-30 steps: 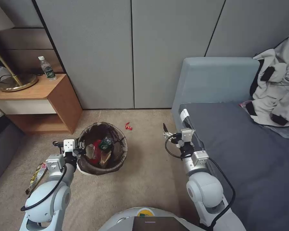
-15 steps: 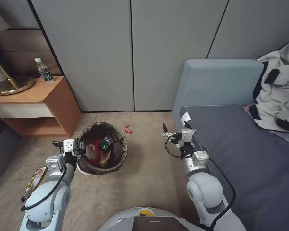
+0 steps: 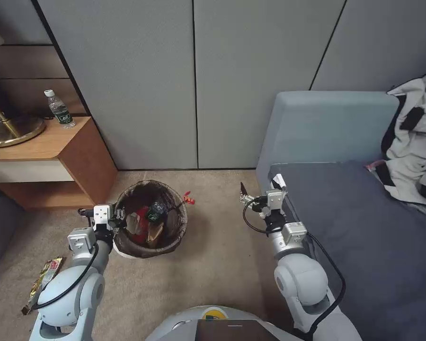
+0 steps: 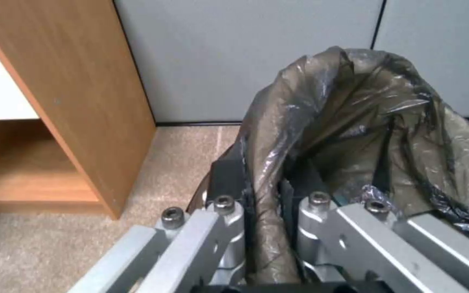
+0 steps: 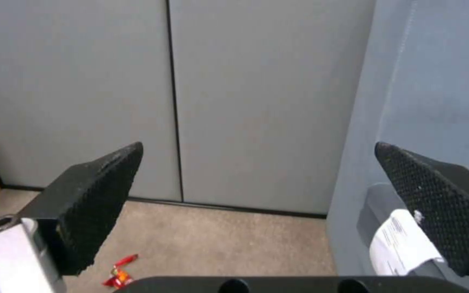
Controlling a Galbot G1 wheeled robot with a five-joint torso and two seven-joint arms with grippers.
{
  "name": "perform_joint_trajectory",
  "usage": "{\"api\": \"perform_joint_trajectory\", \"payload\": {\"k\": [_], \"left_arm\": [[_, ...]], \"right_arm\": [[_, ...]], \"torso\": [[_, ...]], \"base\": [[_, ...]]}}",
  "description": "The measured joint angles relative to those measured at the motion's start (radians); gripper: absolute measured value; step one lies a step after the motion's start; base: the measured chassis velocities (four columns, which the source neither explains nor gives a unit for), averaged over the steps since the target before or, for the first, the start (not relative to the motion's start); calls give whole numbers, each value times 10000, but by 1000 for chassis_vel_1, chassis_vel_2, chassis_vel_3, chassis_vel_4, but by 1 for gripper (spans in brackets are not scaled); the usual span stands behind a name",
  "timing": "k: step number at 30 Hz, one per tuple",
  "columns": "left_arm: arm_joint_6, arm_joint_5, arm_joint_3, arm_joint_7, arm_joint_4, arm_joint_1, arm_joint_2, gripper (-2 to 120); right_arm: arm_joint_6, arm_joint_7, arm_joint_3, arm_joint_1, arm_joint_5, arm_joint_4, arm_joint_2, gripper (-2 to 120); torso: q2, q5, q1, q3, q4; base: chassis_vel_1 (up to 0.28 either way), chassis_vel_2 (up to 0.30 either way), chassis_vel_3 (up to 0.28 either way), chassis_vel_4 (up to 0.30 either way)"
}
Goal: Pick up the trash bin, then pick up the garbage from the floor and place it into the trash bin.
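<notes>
1. Head view. Jaws of the left gripper [image 3: 119, 219] clamped on the bag-lined rim of the trash bin [image 3: 149, 220], left of centre, low in the frame; jaws of the right gripper [image 3: 244, 194] spread wide and empty, right of centre beside the bed [image 3: 364, 246]. Bin carried already, so first step judged done. Inside it, several pieces of garbage [image 3: 146, 222]: red packets, brown paper, a small green-labelled bottle. Left to collect, judging by the floor: a red wrapper [image 3: 189, 199] just beyond the bin's right rim, and a yellow-brown snack wrapper [image 3: 40, 284] at the lower left near the left arm. Water bottle [image 3: 57, 108] standing on the wooden nightstand [image 3: 47, 142] at the upper left, off the floor. Task judged well past halfway, not finished.

2. Left wrist view. Narrow jaws pinching a fold of the dark bag [image 4: 354, 122] over the bin's rim, lower centre of the frame; nightstand side panel at the left, carpet below.

3. Right wrist view. Two black fingertips [image 5: 99, 199] far apart at the left and right edges, nothing between them. Red wrapper [image 5: 119, 276] on the carpet at the lower left, well apart from the jaws. Bed end with a white label [image 5: 403, 244] at the lower right.
</notes>
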Motion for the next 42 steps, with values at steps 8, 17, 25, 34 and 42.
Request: {"api": "perform_joint_trajectory", "payload": {"k": [8, 17, 25, 34, 42], "left_arm": [[0, -10, -1, 0, 46, -33, 11, 7], [-5, -29, -13, 0, 87, -46, 14, 7], [-5, -57, -23, -1, 95, -49, 27, 7], [-6, -99, -99, -7, 67, 7, 1, 7], [1, -140, -139, -12, 29, 15, -16, 7]], "right_arm": [[0, -2, -28, 47, 0, -47, 5, 100], [-3, 1, -52, 84, 0, -80, 13, 100], [-4, 6, -62, 93, 0, -91, 12, 100], [-9, 12, -106, 117, 0, -97, 5, 100], [-9, 16, -101, 102, -1, -96, 5, 100]], "torso": [[0, 0, 0, 0, 0], [0, 0, 0, 0, 1], [0, 0, 0, 0, 0], [0, 1, 0, 0, 1], [0, -1, 0, 0, 0]], "base": [[-75, 69, 72, -69], [-75, 85, 77, -73], [-74, 90, 78, -71], [-61, 67, 67, -69], [-77, 74, 75, -77]]}}
